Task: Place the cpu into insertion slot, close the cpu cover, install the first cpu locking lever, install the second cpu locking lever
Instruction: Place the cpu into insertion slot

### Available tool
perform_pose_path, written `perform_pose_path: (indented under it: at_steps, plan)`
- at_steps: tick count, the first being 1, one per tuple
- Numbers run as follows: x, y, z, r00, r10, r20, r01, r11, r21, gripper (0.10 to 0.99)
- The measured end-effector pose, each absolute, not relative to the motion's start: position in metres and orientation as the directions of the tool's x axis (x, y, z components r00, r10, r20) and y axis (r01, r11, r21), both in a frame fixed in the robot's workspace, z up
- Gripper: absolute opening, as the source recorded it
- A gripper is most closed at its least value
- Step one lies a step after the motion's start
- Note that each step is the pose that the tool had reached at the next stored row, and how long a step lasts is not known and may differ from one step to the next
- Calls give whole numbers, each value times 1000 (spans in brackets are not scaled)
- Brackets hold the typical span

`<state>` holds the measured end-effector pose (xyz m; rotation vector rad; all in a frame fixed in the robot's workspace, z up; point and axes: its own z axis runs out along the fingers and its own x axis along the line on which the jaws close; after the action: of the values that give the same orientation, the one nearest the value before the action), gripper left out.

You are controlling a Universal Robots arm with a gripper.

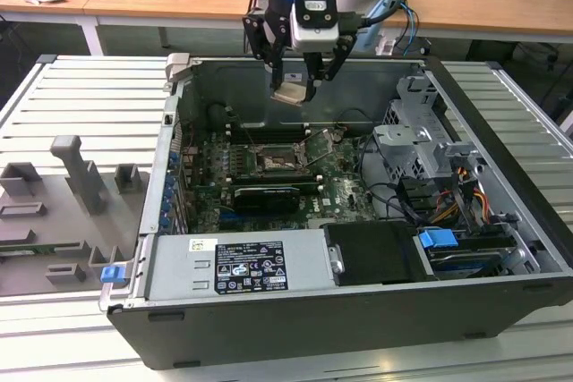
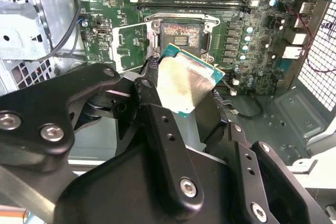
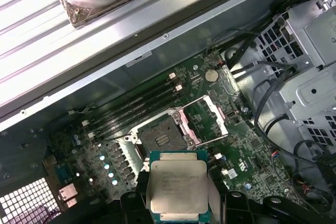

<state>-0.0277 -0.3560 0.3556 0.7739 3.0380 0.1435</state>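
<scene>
Above the open case on the ribbed metal worktop, the gripper hangs with its two black fingers pinching the cpu by opposite edges. The cpu is in the air, well clear of the motherboard. In the exterior view it sits slightly tilted between the fingertips, near the case's far wall. In both wrist views its pale metal face is turned to the cameras, a green rim showing round it.

Below it, the socket lies uncovered, its dark square of contacts exposed. The cpu cover is swung open on its hinge and stands raised at the socket's edge, on the exterior view's right. Rows of memory sticks run beside the socket, between it and the far wall. Drive cages and bundled cables fill the case toward the exterior view's right.
</scene>
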Motion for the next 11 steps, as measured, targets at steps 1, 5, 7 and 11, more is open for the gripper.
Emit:
perform_pose_path:
  at_steps: [1,5,7,11]
  plan:
    - [-28,-356,355,-878,479,19,479,873,89,525]
    - [-28,-356,354,-877,479,19,479,873,89,525]
    - [-28,-356,353,-877,479,19,479,873,89,525]
    - [-28,-356,353,-876,482,19,481,872,89,525]
